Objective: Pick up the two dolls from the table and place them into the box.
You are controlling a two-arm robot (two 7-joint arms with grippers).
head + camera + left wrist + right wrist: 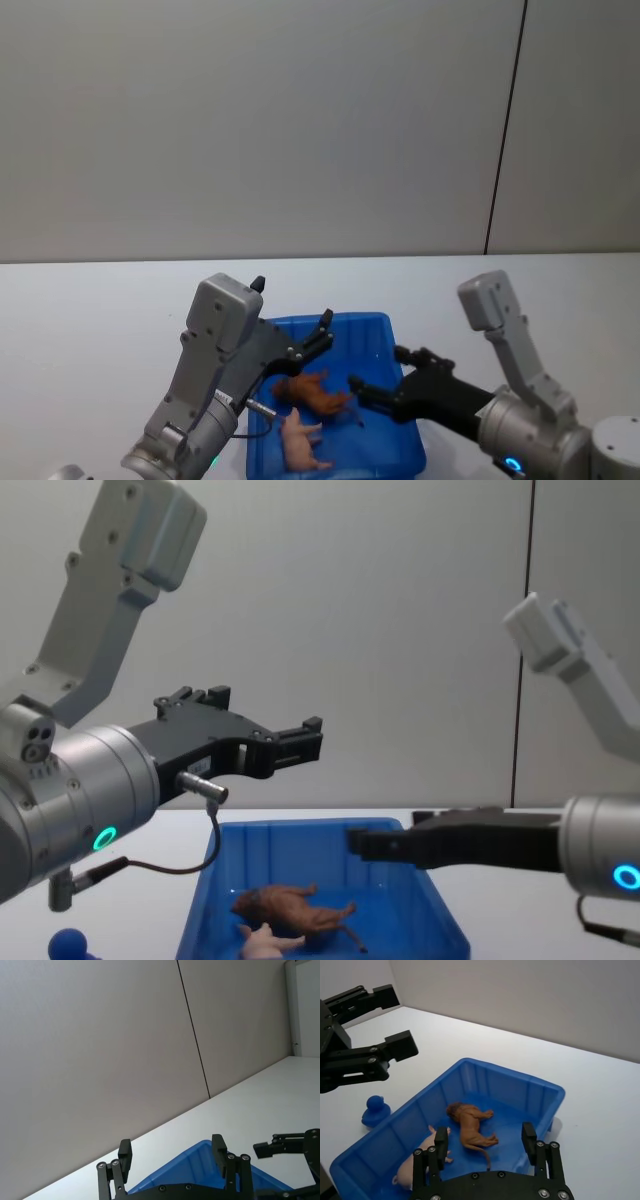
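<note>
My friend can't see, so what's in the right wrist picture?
The brown lion and pink pig lie side by side inside the blue box. The right tool hangs open over it; the left tool is open farther off.

White table (100, 300), blue box (510, 1091) and small blue toy (374, 1111) on it

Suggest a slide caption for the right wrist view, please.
Lion and pig lie inside the box; left gripper, right gripper open.

Silver-grey left arm (70, 790), right arm (600, 850) w/ teal LED rings (103, 837); matte black screw-studded left gripper (171, 1146), right gripper (484, 1133); black cable (170, 866).
</note>
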